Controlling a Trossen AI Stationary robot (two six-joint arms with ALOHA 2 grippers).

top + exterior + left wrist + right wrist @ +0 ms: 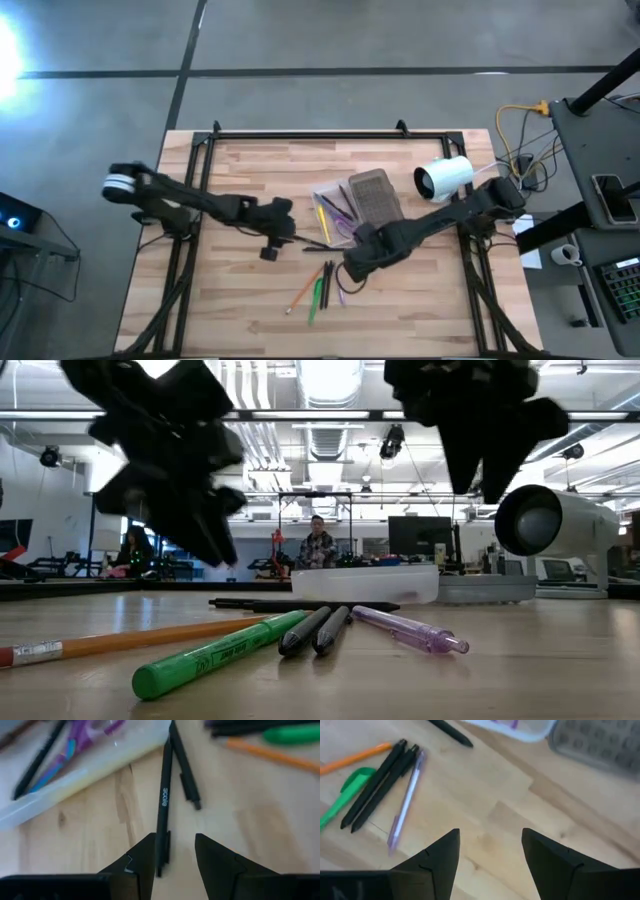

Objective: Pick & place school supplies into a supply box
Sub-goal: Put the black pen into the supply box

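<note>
Hovering over wood-grain tabletop [420,300], both jaws apart; slim black pen [163,805] beside clear plastic tray [75,777].

Grey concrete floor [350,40] surrounds the wooden table [230,290]; bright ceiling lights [330,375] glow over distant desks.

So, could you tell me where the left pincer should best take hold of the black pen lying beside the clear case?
Grip the black pen mid-barrel, from straight above, fingers across its width: it lies flat on the table, its far end near the supply box. The left pincer is open.
</note>
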